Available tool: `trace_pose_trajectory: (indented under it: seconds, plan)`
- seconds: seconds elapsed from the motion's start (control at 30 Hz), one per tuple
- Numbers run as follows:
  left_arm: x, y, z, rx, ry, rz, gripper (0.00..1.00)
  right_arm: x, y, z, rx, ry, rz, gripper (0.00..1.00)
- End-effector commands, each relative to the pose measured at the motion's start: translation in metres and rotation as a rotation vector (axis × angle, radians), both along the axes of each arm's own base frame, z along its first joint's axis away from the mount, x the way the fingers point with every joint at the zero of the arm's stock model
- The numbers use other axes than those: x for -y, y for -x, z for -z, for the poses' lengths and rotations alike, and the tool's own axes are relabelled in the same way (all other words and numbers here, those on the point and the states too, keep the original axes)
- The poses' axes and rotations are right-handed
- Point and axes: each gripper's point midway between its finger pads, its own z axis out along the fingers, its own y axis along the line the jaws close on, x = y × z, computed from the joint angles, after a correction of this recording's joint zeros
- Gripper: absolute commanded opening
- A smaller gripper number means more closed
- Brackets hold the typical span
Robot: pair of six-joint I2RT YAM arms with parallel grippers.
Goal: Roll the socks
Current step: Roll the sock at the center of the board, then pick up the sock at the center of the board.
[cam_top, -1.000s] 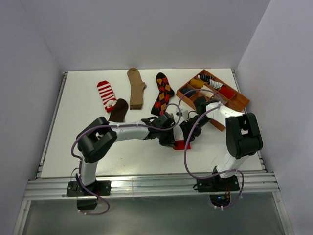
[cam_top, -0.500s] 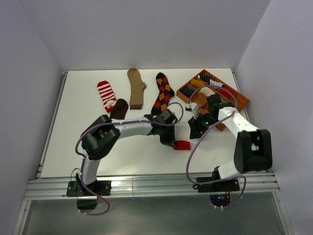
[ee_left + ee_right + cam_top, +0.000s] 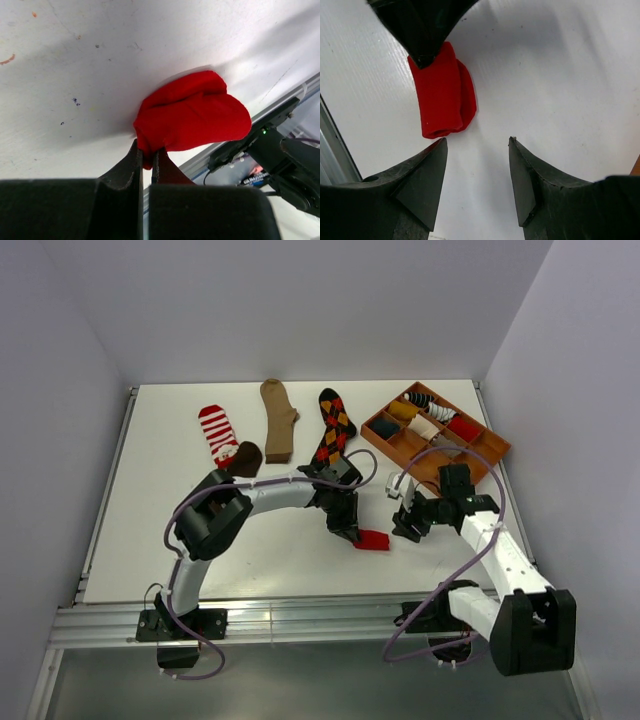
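Observation:
A rolled red sock (image 3: 372, 539) (image 3: 192, 117) (image 3: 443, 95) lies on the white table near the front middle. My left gripper (image 3: 349, 531) (image 3: 146, 152) is shut on one end of it, pinching red fabric between its black fingers. My right gripper (image 3: 412, 521) (image 3: 477, 142) stands open a little to the right of the roll, with nothing between its fingers. At the back of the table lie a red-white striped sock (image 3: 218, 430), a dark brown sock (image 3: 243, 461), a tan sock (image 3: 278, 418) and a black argyle sock (image 3: 333, 428), all flat.
A brown wooden compartment tray (image 3: 490, 450) with several rolled socks stands at the back right. The table's front edge and metal rail (image 3: 300, 615) run just beyond the red roll. Purple cables loop over both arms.
My right gripper has let go of the red sock, pulled back to the right and opened wider. The left gripper stays shut on the roll, barely shifted.

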Motion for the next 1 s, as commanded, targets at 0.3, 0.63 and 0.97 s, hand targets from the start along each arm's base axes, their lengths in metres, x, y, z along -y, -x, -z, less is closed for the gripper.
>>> trace_pose_trajectory:
  seconds: [0.3,0.63,0.97]
  plan:
    - [-0.034,0.022,0.037,-0.140,-0.188,0.043,0.00,-0.024,0.022,0.000,0.211,0.050,-0.226,0.63]
    - [-0.031,0.021,0.036,-0.166,-0.190,0.049,0.00,-0.046,0.040,0.020,0.264,0.124,-0.331,0.64]
    - [-0.027,0.017,0.034,-0.174,-0.190,0.062,0.00,-0.053,0.036,0.031,0.338,0.202,-0.352,0.64]
